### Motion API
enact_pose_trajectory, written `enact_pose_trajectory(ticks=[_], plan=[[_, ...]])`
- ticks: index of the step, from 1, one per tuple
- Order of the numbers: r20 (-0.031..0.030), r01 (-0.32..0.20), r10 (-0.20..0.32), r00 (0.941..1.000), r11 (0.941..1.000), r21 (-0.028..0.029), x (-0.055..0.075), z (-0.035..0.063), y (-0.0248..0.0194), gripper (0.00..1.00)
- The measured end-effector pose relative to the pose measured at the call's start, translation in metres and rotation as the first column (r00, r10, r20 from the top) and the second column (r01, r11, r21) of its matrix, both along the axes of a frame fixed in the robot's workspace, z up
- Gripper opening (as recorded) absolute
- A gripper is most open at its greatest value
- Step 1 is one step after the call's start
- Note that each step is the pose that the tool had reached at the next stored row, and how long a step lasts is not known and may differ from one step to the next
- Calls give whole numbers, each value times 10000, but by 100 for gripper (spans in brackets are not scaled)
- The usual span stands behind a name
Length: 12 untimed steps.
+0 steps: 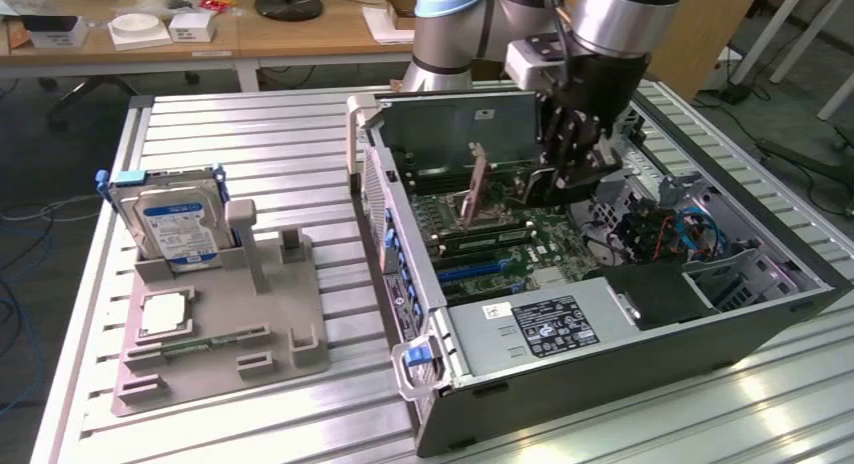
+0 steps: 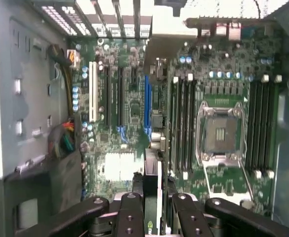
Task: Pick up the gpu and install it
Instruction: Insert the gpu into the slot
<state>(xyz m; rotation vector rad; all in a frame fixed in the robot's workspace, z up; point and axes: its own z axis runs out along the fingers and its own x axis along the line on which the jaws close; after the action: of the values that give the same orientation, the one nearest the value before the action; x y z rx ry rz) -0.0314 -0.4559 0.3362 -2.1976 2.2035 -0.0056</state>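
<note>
My gripper [image 1: 567, 174] hangs inside the open computer case [image 1: 641, 354], above the green motherboard [image 1: 507, 244]. In the wrist view its black fingers [image 2: 129, 212] are shut on the gpu [image 2: 151, 173], a slim dark card seen edge-on. The card's silver end bracket [image 2: 166, 34] points at the case's rear slot openings. The card stands upright above the motherboard [image 2: 129, 98], in line with the long blue slot [image 2: 146, 103] and beside the black memory slots [image 2: 184, 123]. I cannot tell whether its lower edge touches the slot.
A grey holder tray [image 1: 214, 354] on the exterior view's left carries a hard drive [image 1: 180, 229] with a blue-and-white label. The CPU socket [image 2: 222, 131] lies past the memory slots. Cables and a drive cage [image 1: 667, 234] crowd the case's right end in the exterior view. The case stands on a ribbed aluminium table [image 1: 267, 134].
</note>
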Motion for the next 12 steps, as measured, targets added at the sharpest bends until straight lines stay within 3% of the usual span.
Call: enact_pose_trajectory(ticks=[5,12], plan=[[0,0,0,10000,10000,0,-178,-80,1,27],[0,1,-1,10000,10000,1,-239,-174,1,27]])
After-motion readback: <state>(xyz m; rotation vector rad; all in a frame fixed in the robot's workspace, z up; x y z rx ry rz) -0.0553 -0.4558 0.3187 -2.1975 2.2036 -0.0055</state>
